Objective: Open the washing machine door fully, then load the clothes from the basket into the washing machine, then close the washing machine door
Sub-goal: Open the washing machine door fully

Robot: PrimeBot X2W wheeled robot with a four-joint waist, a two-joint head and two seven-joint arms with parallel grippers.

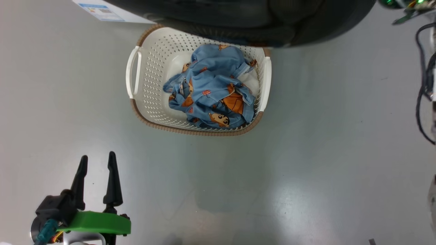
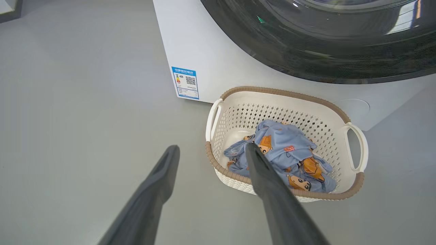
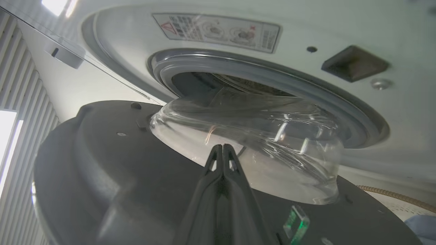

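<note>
On floor (image 1: pixel 306 153): basket (image 1: pixel 153 85) holds clothes (image 1: pixel 211 88), beside washing machine (image 2: pixel 204 51).
Door: washing machine door (image 3: pixel 102 170) ajar.
Left pincer (image 1: pixel 97 158): released, empty, apart from basket.
Right pincer (image 3: pixel 222 147): clenched, empty, at door's inner face.

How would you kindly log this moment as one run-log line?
washing machine door: partly open | clothes: in basket | left gripper: open, empty | right gripper: shut, at door's inner side

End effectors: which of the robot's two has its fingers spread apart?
The left end effector: its two dark fingers stand apart over the floor, while the right end effector has its pressed together, facing the washing machine door.
</note>
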